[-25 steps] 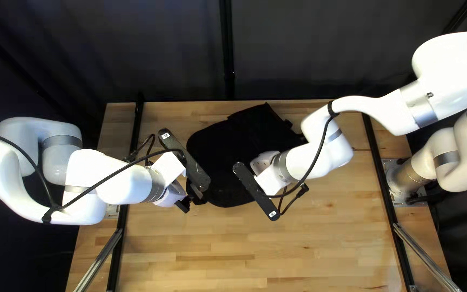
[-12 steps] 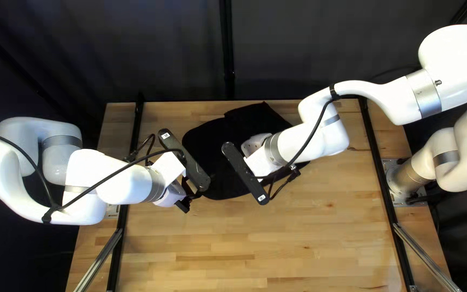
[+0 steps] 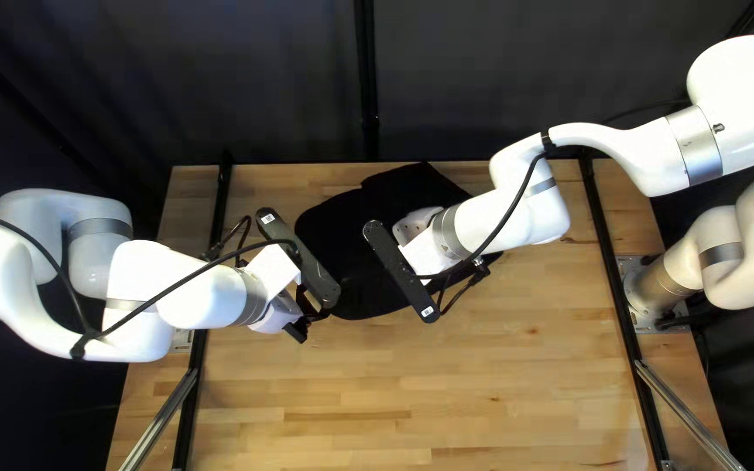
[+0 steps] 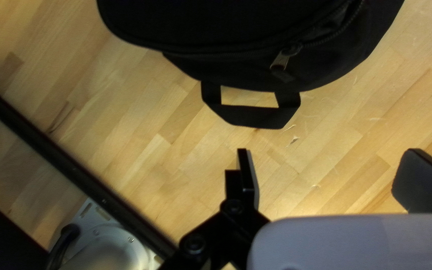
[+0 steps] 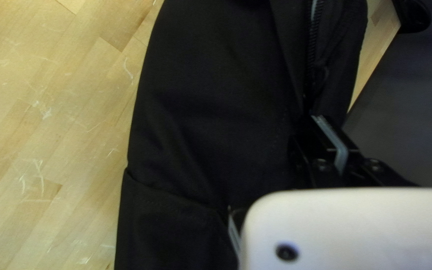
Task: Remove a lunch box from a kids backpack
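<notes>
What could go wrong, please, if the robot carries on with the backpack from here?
The left hand is open and short of the carry loop, so the backpack could slide if the right hand, shut near the zipper, pulls. Cloth beside the zipper might also snag.

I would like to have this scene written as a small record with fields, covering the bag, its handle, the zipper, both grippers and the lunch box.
backpack: black, lying on the table, backpack body partly under the robot's arms
handle: fabric loop, on the wood, in neither gripper
zipper pull: metal, near the handle
left gripper: open, short of the handle, holding nothing
right gripper: at the backpack, near a zipper; grip unclear
lunch box: not visible
</notes>
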`<state>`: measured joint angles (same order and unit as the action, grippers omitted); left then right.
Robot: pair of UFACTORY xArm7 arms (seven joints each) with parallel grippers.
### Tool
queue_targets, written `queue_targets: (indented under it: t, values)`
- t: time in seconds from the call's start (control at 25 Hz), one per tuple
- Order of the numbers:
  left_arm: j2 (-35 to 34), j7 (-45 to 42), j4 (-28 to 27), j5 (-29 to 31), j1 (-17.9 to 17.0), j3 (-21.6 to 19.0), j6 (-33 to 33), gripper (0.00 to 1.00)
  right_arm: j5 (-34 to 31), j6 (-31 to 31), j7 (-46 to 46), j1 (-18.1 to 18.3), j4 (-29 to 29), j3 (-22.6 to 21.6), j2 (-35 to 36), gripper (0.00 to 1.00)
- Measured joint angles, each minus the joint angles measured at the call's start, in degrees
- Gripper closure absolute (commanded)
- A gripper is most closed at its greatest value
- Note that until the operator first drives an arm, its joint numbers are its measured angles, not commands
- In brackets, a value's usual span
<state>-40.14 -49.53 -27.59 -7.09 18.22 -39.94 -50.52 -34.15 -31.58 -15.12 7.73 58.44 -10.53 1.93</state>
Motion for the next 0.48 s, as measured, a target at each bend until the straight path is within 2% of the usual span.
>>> queue_targets:
  t: [0.16,0.48]
  values:
    - [3.7,-4.6,3.2,0.6,2.5,-5.0,8.8,0.00,-0.2,-0.2,0.2,-0.1,0.0,-0.1,-0.1,1.00]
    - [5.3,-11.2,7.2,1.7,6.6,-11.1,17.6,0.00,-0.4,-0.2,0.5,-0.2,0.6,-0.2,0.9,1.00]
